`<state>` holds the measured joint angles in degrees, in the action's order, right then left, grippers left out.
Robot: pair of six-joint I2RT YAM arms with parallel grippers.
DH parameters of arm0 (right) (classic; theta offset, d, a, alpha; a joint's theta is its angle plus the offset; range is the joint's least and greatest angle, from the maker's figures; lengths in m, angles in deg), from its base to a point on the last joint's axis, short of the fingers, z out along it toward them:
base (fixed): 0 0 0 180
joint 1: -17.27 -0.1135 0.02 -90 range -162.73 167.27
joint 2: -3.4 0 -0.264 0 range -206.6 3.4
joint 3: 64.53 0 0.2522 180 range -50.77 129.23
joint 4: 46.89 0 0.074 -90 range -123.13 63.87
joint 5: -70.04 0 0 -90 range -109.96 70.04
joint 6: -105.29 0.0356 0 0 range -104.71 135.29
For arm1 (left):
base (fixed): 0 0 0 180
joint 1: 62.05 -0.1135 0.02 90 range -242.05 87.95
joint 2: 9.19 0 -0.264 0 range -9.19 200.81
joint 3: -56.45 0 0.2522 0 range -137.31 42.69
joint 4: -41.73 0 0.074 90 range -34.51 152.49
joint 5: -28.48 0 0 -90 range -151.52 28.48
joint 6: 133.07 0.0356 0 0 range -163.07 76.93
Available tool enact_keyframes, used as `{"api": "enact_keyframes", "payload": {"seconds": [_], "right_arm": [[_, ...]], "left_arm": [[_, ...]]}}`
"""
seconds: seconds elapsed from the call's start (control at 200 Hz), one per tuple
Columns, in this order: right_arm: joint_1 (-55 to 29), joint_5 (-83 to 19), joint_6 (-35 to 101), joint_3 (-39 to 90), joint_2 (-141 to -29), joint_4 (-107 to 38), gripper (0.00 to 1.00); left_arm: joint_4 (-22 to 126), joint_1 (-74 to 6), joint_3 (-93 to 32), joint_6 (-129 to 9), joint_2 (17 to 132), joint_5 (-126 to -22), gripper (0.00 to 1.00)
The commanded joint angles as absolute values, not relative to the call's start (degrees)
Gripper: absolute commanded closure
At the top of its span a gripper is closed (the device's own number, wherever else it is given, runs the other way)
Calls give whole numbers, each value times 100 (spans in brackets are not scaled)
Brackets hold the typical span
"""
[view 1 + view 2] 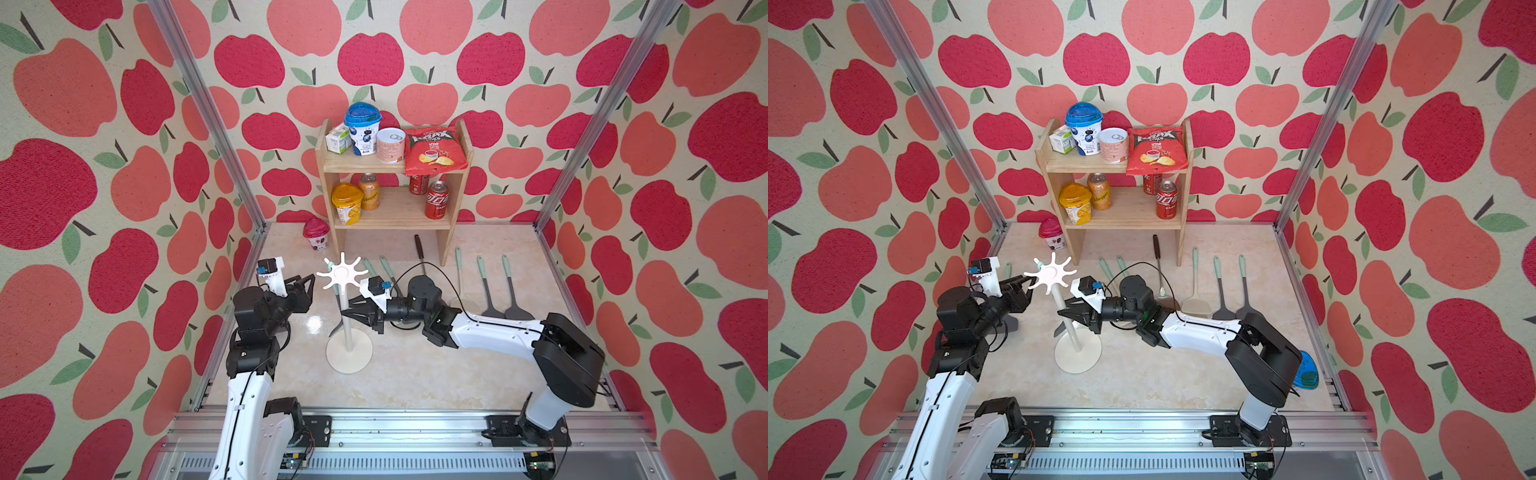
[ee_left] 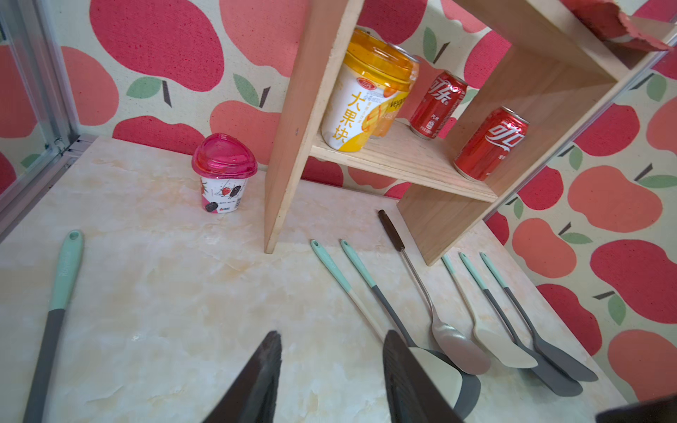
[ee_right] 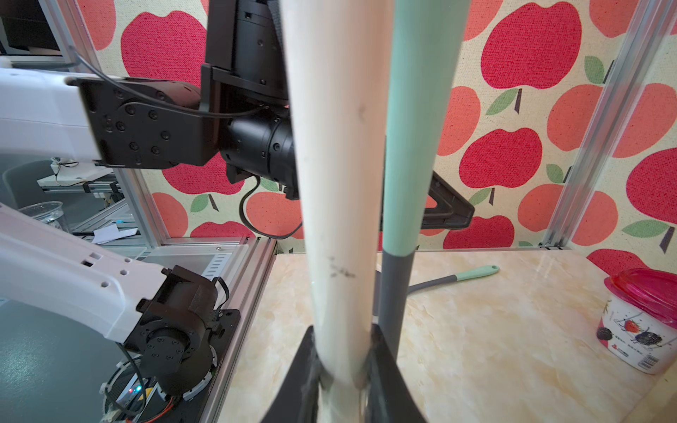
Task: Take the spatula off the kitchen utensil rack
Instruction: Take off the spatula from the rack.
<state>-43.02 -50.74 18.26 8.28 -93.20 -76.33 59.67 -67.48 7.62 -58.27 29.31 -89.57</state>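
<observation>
- Apple-print wallpaper [image 1: 83, 166] backs a glossy, marble-look table [image 1: 415, 374] in both top views. A wooden shelf [image 1: 399, 210] of cans and cups stands at the rear.
- In a top view, the white rack [image 1: 343, 274], with a round flat base, thin pole and star-shaped crown, stands mid-table. The spatula [image 1: 337, 327] hangs from a left-side prong, mint handle up and grey blade low beside the pole. The right gripper [image 1: 344, 312] clamps the pole about halfway up, just beside the spatula. The left gripper [image 1: 311, 280] hovers near the crown; contact cannot be told. More utensils [image 1: 488, 291] lie flat behind.
- In a top view, the rack [image 1: 1050, 274], spatula [image 1: 1060, 330], right gripper [image 1: 1062, 315] and left gripper [image 1: 1030, 282] show the same layout.
- Left wrist: the left gripper [image 2: 333, 335] has its black wedge fingers [image 2: 263, 377] spread, with bare table [image 2: 165, 293] between them. Mint-handled utensils [image 2: 366, 278] lie in a row ahead.
- Right wrist: the right gripper [image 3: 342, 370] presses its fingers [image 3: 384, 373] against both sides of the rack's [image 3: 329, 164] cream pole. The spatula's [image 3: 414, 128] smooth mint handle, which meets a matte grey shaft, hangs just beside the pole.
</observation>
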Motion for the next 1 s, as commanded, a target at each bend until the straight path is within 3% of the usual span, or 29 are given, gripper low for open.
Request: {"api": "enact_keyframes", "payload": {"seconds": [0.0,0.065,0.35,0.67,0.995], "right_arm": [[-4255,-5221,1940,1038,-9123,-7364,100],[-4256,-5247,1986,1080,-9124,-7373,100],[-4324,-5235,2066,1139,-9040,-7347,100],[-4328,-5300,2089,1165,-9094,-7224,100],[-4316,-5416,2241,984,-9100,-7363,100]], "left_arm": [[6234,-6501,938,-5868,2412,-8672,45],[6130,-6401,1112,-5911,2122,-8609,40],[5647,-5972,1611,-5694,1522,-8583,40],[5154,-5784,2254,-5680,358,-8841,28],[4977,-5634,2257,-5543,387,-9045,25]]}}
